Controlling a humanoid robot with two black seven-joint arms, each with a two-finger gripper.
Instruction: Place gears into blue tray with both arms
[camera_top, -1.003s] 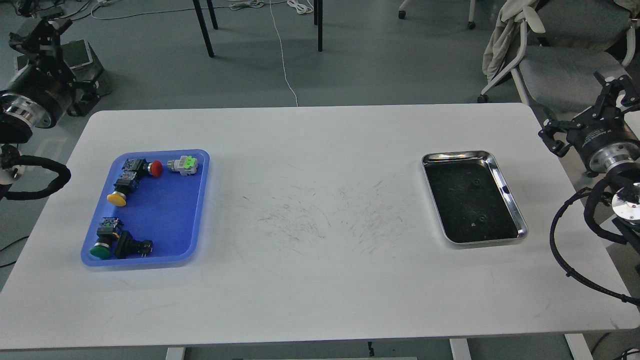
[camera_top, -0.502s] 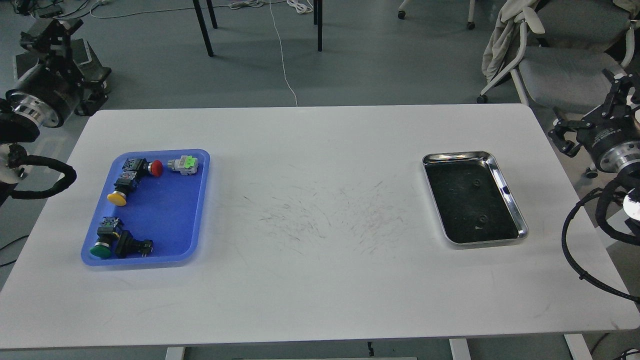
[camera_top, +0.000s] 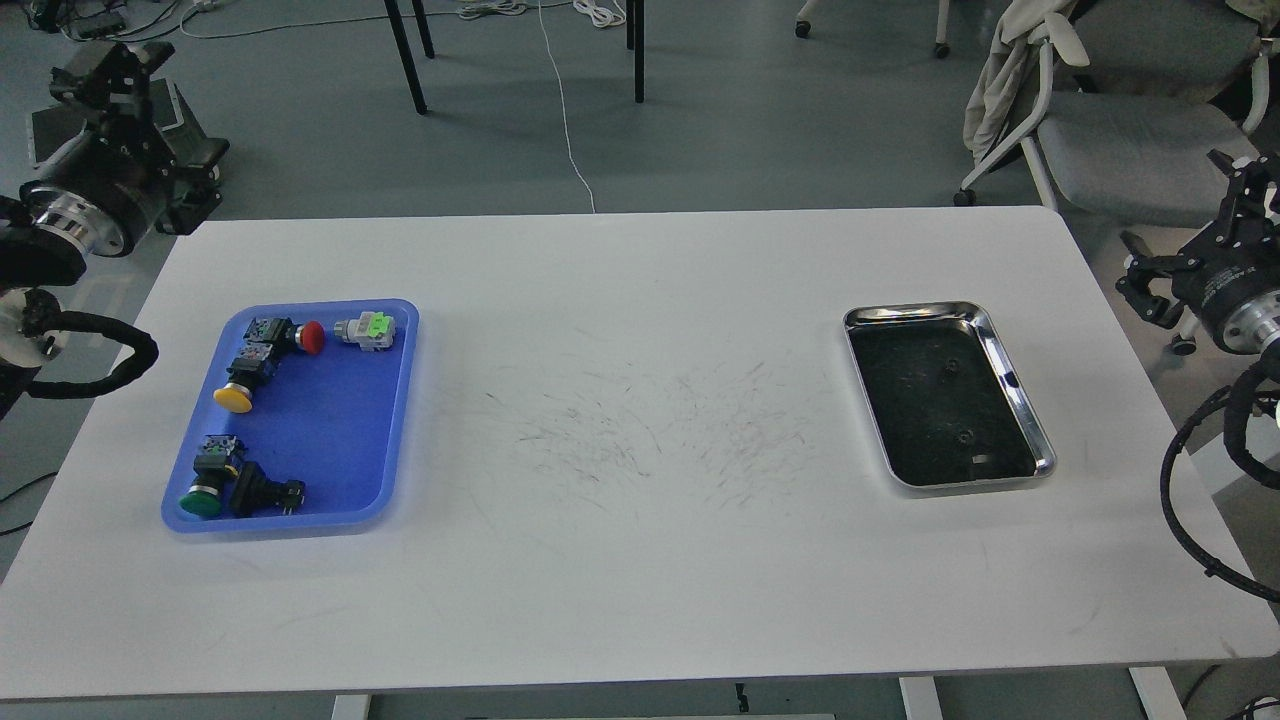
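Note:
Two tiny black gears (camera_top: 951, 365) (camera_top: 966, 436) lie on the dark bottom of the shiny steel tray (camera_top: 906, 312) at the table's right. The blue tray (camera_top: 330, 420) rests at the left of the table, with several push-button switches in it. My left gripper (camera_top: 150, 105) hovers beyond the table's far left corner, above the floor. Its fingers are spread and hold nothing. Off the right edge of the table, level with the steel tray's far end, my right gripper (camera_top: 1190, 225) is also open and empty.
The blue tray holds a red-capped button (camera_top: 310, 337), a yellow-capped one (camera_top: 233, 397), a green-capped one (camera_top: 203, 500), a grey and green part (camera_top: 366, 330) and a black switch (camera_top: 262, 490). The white table (camera_top: 640, 560) is scuffed at its middle. A grey chair (camera_top: 1130, 140) stands behind the right corner.
My left gripper has drifted to the right, toward the table's far left corner. My right arm has pulled away to the right, off the table edge. The gears and trays have not moved.

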